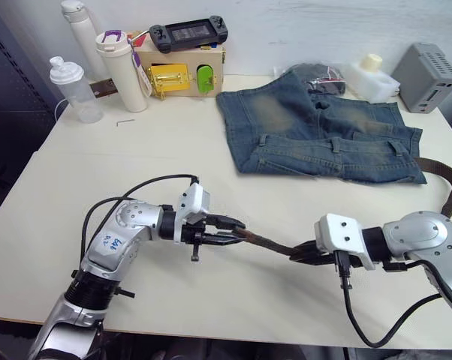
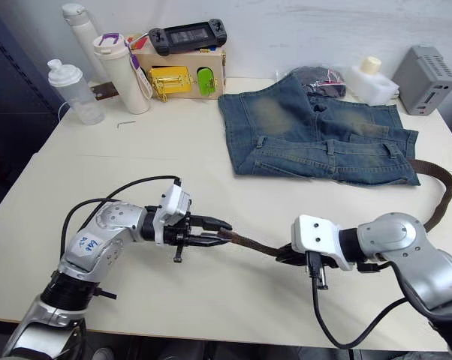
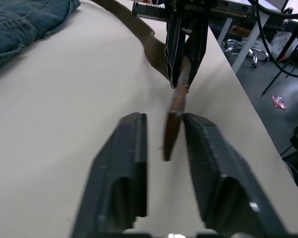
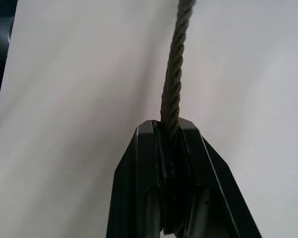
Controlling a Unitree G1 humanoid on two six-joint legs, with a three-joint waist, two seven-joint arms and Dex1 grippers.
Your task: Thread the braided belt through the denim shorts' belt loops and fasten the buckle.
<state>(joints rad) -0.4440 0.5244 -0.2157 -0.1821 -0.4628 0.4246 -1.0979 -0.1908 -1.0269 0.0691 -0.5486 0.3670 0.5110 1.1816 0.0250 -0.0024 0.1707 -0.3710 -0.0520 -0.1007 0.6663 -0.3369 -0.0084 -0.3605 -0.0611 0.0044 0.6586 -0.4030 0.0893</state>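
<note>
Black-fingered left gripper [image 3: 161, 148] at 8 o'clock, fingers parted around leather tip of braided belt [image 1: 267, 244], right gripper [image 1: 305, 252] at 5 o'clock clamped on belt, denim shorts [image 1: 316, 127] at 1 o'clock on table [image 1: 136, 165].

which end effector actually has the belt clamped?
The right end effector: its fingers are shut on the belt. The left end effector is open, with the belt tip between its fingers but not pinched.

Braided belt [image 1: 444, 180] far end hidden under denim shorts [image 1: 323, 131] — buckle unseen.
</note>
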